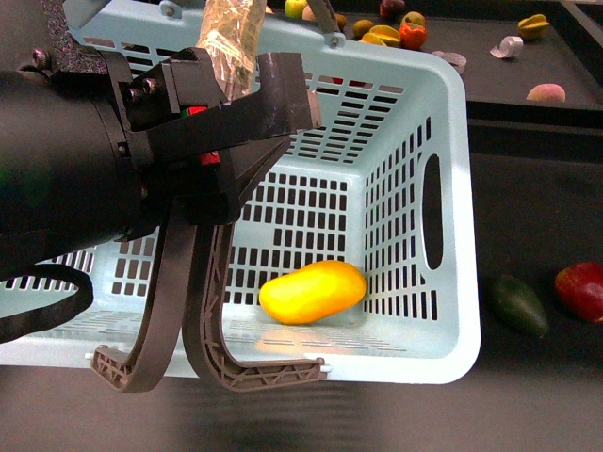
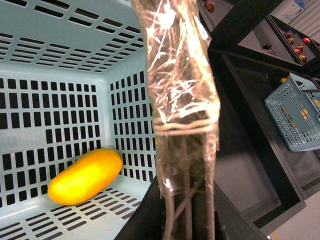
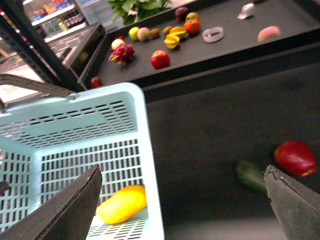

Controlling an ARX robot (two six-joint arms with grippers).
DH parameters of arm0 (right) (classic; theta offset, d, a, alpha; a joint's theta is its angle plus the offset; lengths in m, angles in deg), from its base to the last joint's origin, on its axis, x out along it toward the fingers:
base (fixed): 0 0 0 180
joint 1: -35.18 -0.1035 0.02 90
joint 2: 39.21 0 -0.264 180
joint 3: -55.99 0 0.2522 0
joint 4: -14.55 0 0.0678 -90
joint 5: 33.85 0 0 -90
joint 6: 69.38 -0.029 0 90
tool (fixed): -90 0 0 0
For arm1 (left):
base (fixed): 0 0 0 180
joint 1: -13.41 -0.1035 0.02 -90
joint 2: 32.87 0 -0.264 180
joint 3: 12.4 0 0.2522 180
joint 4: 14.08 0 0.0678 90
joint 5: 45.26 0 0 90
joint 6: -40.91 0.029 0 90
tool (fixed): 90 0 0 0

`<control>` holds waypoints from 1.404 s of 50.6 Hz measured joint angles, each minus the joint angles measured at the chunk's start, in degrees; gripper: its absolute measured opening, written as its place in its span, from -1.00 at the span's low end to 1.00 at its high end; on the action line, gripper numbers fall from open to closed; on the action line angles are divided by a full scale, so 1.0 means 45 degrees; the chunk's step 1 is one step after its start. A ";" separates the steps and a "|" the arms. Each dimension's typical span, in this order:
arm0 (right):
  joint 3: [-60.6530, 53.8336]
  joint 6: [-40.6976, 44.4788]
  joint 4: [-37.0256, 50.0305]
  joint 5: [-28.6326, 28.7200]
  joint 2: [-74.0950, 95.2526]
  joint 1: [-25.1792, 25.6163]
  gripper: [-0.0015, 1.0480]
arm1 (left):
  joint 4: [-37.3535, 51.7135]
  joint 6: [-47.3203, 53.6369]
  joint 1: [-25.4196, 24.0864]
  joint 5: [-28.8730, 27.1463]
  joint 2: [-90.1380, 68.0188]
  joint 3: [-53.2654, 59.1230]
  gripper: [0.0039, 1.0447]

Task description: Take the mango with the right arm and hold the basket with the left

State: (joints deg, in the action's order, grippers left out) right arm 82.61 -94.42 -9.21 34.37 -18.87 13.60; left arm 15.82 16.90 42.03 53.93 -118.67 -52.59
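We see a green fruit (image 1: 518, 304) just beside a red fruit (image 1: 581, 290), more fruit (image 1: 546, 92) scattered on the far shelf (image 1: 490, 87)

Counter (image 1: 528, 405): dark and matte, spanning the lower frame.
Basket (image 1: 450, 282): on the counter, filling left and centre.
Green fruit (image 1: 519, 304): lower right, near the red fruit (image 1: 582, 289), apart from the basket.
Rear counter (image 1: 565, 56): upper right, bearing scattered fruit.

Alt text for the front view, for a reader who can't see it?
A yellow mango lies on the floor of a light turquoise basket, whose grey-brown handles run up into the left gripper at near left. A dark green fruit and a red fruit lie on the dark surface to its right.
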 joint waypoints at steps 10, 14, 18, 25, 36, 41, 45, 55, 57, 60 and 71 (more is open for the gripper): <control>-0.0029 0.0087 -0.0282 -0.0175 -0.0583 -0.0151 0.85 | 0.0000 0.0058 -0.0010 -0.0029 0.0000 0.0000 -0.88; -0.0714 0.0923 0.1088 -0.0083 -0.1311 -0.0117 0.70 | 0.0000 0.0034 -0.0010 -0.0024 0.0000 0.0000 -0.88; -0.1598 0.3497 0.2453 0.0811 -0.2812 0.0554 0.36 | 0.0000 0.0044 -0.0015 -0.0005 0.0000 0.0000 -0.88; -0.1909 0.5081 0.2395 0.2016 -0.3390 0.1821 -0.18 | 0.0000 0.0073 0.0010 0.0010 0.0000 0.0000 -0.88; -0.2181 0.5464 0.2181 0.4425 -0.3891 0.3934 -0.93 | 0.0000 0.0053 0.0000 0.0000 0.0000 0.0000 -0.88; -0.2259 0.5513 0.2176 0.4682 -0.3988 0.4643 -0.96 | 0.0000 0.0049 0.0000 0.0000 0.0000 0.0000 -0.89; -0.2633 0.5518 0.2195 0.4779 -0.4333 0.4745 -0.96 | 0.0000 0.0049 0.0000 -0.0005 0.0000 0.0000 -0.89; -0.2783 0.5518 0.2186 0.4804 -0.4464 0.4755 -0.96 | 0.0000 0.0063 0.0000 -0.0005 0.0000 0.0000 -0.89; -0.2783 0.5518 0.2181 0.4813 -0.4469 0.4755 -0.96 | 0.0000 0.0053 0.0000 -0.0005 0.0000 0.0000 -0.89; -0.2783 0.5518 0.2181 0.4809 -0.4469 0.4755 -0.96 | 0.0000 0.0049 0.0000 -0.0005 0.0000 0.0000 -0.89; -0.2783 0.5518 0.2181 0.4809 -0.4469 0.4755 -0.96 | 0.0000 0.0049 0.0000 -0.0005 0.0000 0.0000 -0.89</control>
State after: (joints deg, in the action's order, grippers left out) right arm 70.09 -69.59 0.61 56.01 -38.98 35.00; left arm 15.82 17.12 42.03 53.91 -118.67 -52.59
